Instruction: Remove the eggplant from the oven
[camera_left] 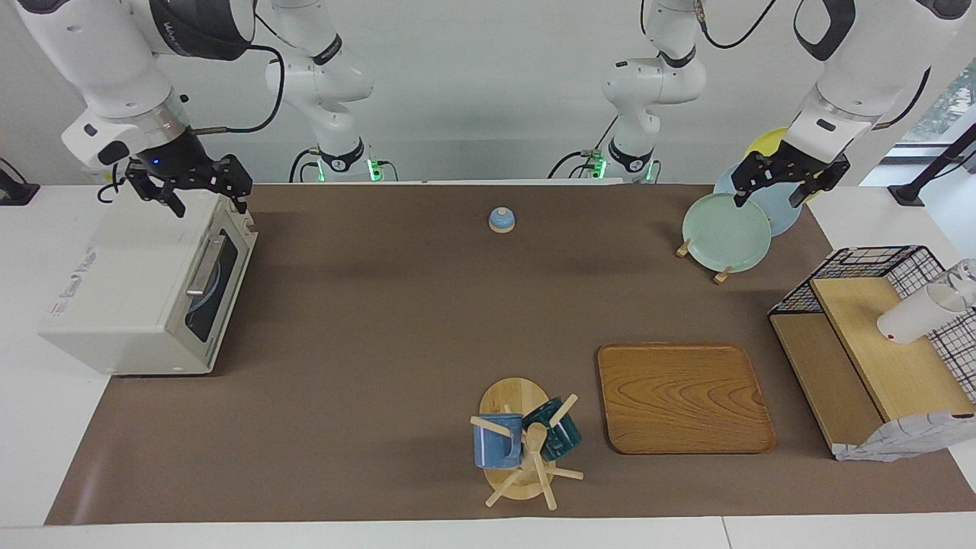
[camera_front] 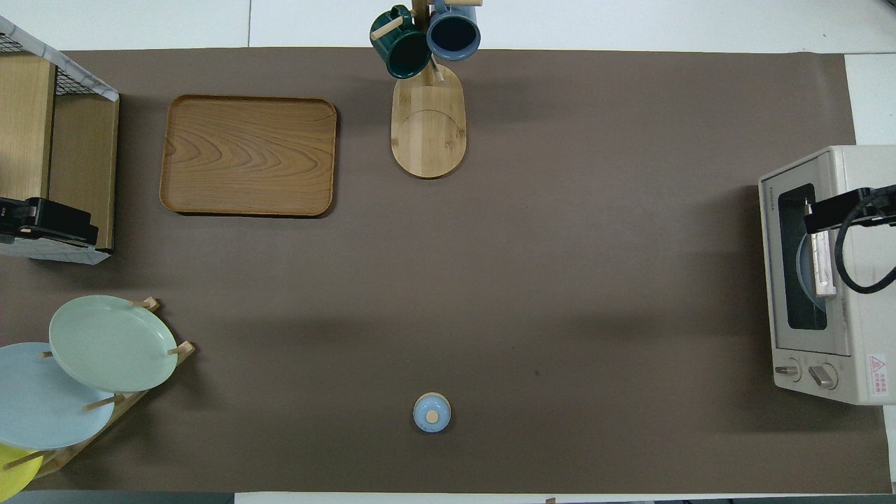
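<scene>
Take the table as a clock face seen from the robots' end, with twelve farthest from them.

Nearest the robots, at six o'clock, a small blue lid [camera_left: 501, 220] with a wooden knob sits alone on the brown mat [camera_left: 381, 320]. At about eight o'clock a wooden rack holds a green plate [camera_left: 724, 232], a blue plate [camera_left: 785, 204] and a yellow plate [camera_left: 766, 141], all standing on edge. The left gripper [camera_left: 766, 200] hangs just beyond these plates with its fingers spread and nothing between them.

At three o'clock, at the right arm's end, stands the oven [camera_left: 130, 297]. Its glass door is closed and the bar handle [camera_left: 204, 267] faces the table's middle. The right gripper [camera_left: 210, 204] hovers over the top edge of the oven above the door, fingers apart and holding nothing. Through the dark glass only the pale rim of a dish shows. The eggplant cannot be made out.

Farther out, at nine to ten o'clock, a black wire shelf [camera_left: 877, 263] carries a tipped white cup [camera_left: 915, 314]. A wooden tray [camera_left: 682, 396] lies flat at about eleven. At twelve, a mug tree [camera_left: 515, 396] holds a blue mug [camera_left: 496, 442] and a dark green mug [camera_left: 560, 431].
</scene>
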You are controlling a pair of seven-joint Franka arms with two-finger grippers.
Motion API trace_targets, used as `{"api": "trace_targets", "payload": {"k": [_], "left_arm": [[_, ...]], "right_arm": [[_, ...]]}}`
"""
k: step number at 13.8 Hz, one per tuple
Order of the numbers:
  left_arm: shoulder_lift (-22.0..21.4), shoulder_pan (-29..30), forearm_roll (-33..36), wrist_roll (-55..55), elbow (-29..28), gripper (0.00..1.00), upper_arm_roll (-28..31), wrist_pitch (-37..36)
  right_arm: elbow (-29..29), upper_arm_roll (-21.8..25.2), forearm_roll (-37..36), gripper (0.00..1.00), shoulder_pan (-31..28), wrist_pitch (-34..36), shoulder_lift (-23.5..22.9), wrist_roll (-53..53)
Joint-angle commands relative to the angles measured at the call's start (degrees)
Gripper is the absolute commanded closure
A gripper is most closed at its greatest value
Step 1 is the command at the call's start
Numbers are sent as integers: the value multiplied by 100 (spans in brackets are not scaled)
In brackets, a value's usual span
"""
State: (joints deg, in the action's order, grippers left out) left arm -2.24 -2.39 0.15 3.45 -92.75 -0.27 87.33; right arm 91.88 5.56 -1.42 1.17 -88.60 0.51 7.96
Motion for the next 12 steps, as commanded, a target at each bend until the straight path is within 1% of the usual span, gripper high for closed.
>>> {"api": "trace_targets", "payload": {"k": [1, 8, 9, 10, 11, 12], "left_arm": [[-154, 64, 99, -37, -174, 0, -61, 56], [-154, 72, 99, -37, -174, 0, -61, 47], [-154, 72, 99, -37, -174, 0, -61, 47], [-154, 72, 99, -37, -174, 0, -61, 47], [-154, 72, 99, -37, -174, 0, -61, 47], [-154, 64, 99, -37, -174, 0, -61, 47]], "right_arm": [[-39, -20, 46, 0, -56, -26, 1, -32], [49, -38, 37, 0, -47, 36, 72, 3], [145, -38, 37, 25, -47, -34, 107, 91], [276, -29, 37, 84, -47, -121, 168, 161], [513, -29, 2, 100, -56, -392, 255, 188], [819, -29, -33, 100, -64, -734, 369, 214]]}}
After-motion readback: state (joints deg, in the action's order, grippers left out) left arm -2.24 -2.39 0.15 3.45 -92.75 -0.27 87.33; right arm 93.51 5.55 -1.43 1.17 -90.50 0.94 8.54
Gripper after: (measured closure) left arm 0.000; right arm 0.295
